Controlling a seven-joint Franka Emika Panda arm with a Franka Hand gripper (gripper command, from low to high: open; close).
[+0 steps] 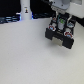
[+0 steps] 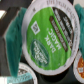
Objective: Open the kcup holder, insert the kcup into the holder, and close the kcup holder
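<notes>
The robot's gripper [image 1: 61,31] hangs over the open tray of the black pod drawer [image 1: 50,34], its fingers pinching a white coffee pod [image 2: 47,42] with a green lid. The wrist view is filled by that lid, which lies directly beneath the gripper and between the teal finger pads [image 2: 15,27]; whether the pod already sits in a round slot or hovers just above one cannot be told. Another pod with an orange lid [image 2: 80,64] sits in a neighbouring slot just beside it.

The step in hand looks like seating the pod. Doing it well means keeping the pod upright and centred over its slot, lowering straight down until the rim rests on the tray, and only then letting the fingers spread, so the neighbouring pod is not nudged.

The lid reads "DARK MAGIC" in white letters; smaller print and a round logo on it are too blurred to read.

A white bottle-shaped object [image 1: 25,12] stands well away behind the gripper.
</notes>
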